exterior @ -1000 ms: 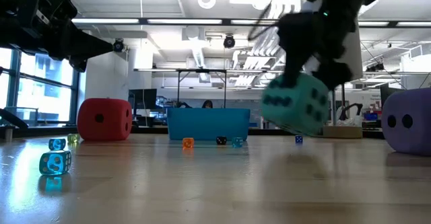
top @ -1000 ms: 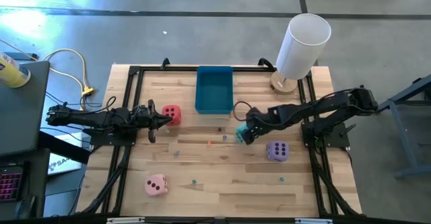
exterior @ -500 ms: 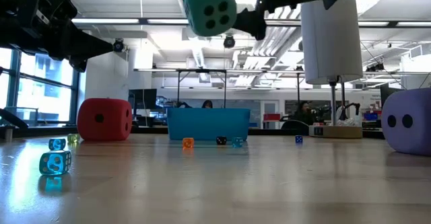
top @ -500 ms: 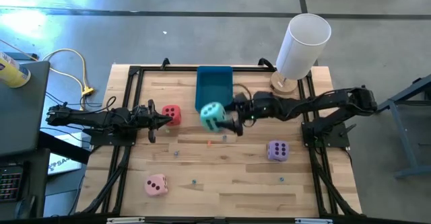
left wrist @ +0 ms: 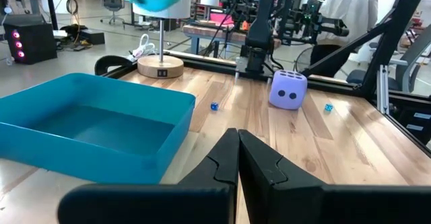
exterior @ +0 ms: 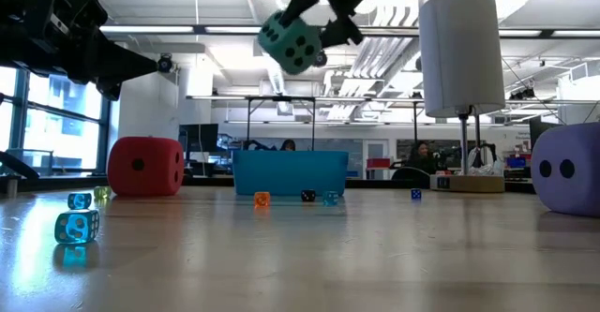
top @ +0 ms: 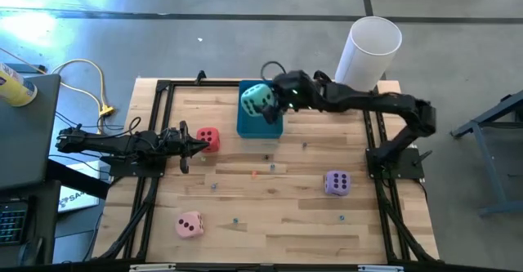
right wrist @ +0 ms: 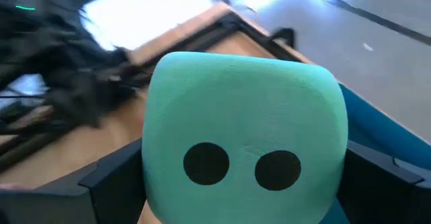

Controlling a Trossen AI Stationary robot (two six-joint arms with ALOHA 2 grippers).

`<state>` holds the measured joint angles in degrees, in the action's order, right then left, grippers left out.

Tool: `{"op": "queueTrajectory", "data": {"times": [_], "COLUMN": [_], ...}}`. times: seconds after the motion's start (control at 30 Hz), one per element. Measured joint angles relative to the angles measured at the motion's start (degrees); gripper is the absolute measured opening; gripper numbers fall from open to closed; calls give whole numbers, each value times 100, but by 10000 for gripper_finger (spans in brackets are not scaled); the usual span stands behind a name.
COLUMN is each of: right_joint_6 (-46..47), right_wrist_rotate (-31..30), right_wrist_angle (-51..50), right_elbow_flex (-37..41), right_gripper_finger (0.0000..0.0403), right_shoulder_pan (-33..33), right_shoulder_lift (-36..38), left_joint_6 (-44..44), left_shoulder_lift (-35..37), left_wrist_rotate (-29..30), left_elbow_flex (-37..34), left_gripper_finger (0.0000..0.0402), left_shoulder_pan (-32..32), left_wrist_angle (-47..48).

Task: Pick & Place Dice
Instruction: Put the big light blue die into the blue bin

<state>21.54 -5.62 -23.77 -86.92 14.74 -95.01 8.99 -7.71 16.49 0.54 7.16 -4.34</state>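
Note:
The teal die (top: 259, 100) hangs in the air over the blue tray (top: 260, 128), held by my right gripper (top: 268, 102), which reaches in from the table's right. The red die (top: 207, 139) rests on the table just beyond my left gripper (top: 197, 146), which lies shut and level at the left, touching nothing. The lilac die (top: 337, 183) sits on the table at the right. The pink die (top: 189, 225) lies near the front left. My right gripper pinches the teal die between its two fingers (right wrist: 111, 177), one on each of two opposite side faces (right wrist: 158, 170). The fingers come from the table's right, slanting downward. The die is lifted clear, high above the tray, its two-pip face toward the wrist camera.
A white cylinder on a wooden base (top: 369, 50) stands at the far right corner, close behind my right arm. Several tiny dice (exterior: 77, 226) lie scattered over the wooden table. Black frame rails (top: 155, 125) run along both sides.
My right gripper has risen and swung from the table's middle toward the far edge and leftward, rolling its wrist. It carries the teal die, which has gone from just above the table to high over the blue tray.

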Motion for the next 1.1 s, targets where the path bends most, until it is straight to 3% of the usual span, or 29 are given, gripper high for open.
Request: {"op": "queueTrajectory", "data": {"times": [0.17, 0.4, 0.67, 1.1], "right_joint_6": [76, 111, 67, -380], "right_wrist_rotate": [18, 326, 571, 176], "right_wrist_angle": [-743, -835, -813, -775], "right_elbow_flex": [-831, -931, -929, -803], "right_gripper_finger": [378, 378, 378, 396], "right_shoulder_pan": [376, 845, 1038, 1006], "right_shoulder_lift": [-829, -1457, -1698, -1696], "left_joint_6": [0, 0, 0, 2], "left_shoulder_lift": [-1, -1, 0, -2], "left_wrist_rotate": [0, 0, -7, -23], "left_elbow_flex": [0, 0, 0, 0], "left_gripper_finger": [0, 0, 0, 0], "left_shoulder_pan": [-2, 0, -1, 0], "left_wrist_angle": [0, 2, 0, 2]}}
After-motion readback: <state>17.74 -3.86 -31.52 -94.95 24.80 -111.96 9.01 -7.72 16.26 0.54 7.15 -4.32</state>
